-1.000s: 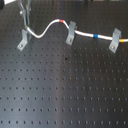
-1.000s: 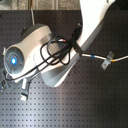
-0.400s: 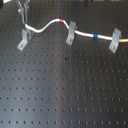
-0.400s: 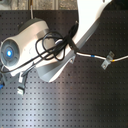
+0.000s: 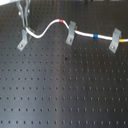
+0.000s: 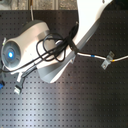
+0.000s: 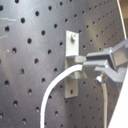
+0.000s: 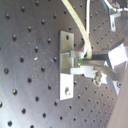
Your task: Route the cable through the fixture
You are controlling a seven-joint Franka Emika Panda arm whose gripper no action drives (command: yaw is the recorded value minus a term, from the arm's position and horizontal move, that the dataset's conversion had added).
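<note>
In the first exterior view the white cable (image 5: 47, 29) runs from the left fixture (image 5: 23, 39) past its red band (image 5: 61, 21), through the middle fixture (image 5: 71, 33), past a blue band (image 5: 95, 36) to the right fixture (image 5: 115, 40). My gripper (image 5: 24, 25) hangs just above the left fixture, shut on the cable. Both wrist views show the fingertips (image 7: 86, 60) pinching the cable (image 7: 52, 92) right at the grey clip (image 7: 72, 55). In the second wrist view the gripper (image 8: 81, 62) sits against that clip (image 8: 66, 70), with the cable (image 8: 79, 27) trailing away.
The black perforated board (image 5: 65, 90) stretches toward the first exterior view's bottom. In the second exterior view the white arm (image 6: 47, 55) with its black hoses hides much of the board; one fixture (image 6: 105, 61) and a stretch of cable (image 6: 90, 55) show at the second exterior view's right.
The gripper has sunk slightly toward the left fixture with the cable. In the second exterior view the arm has shifted a little to the left.
</note>
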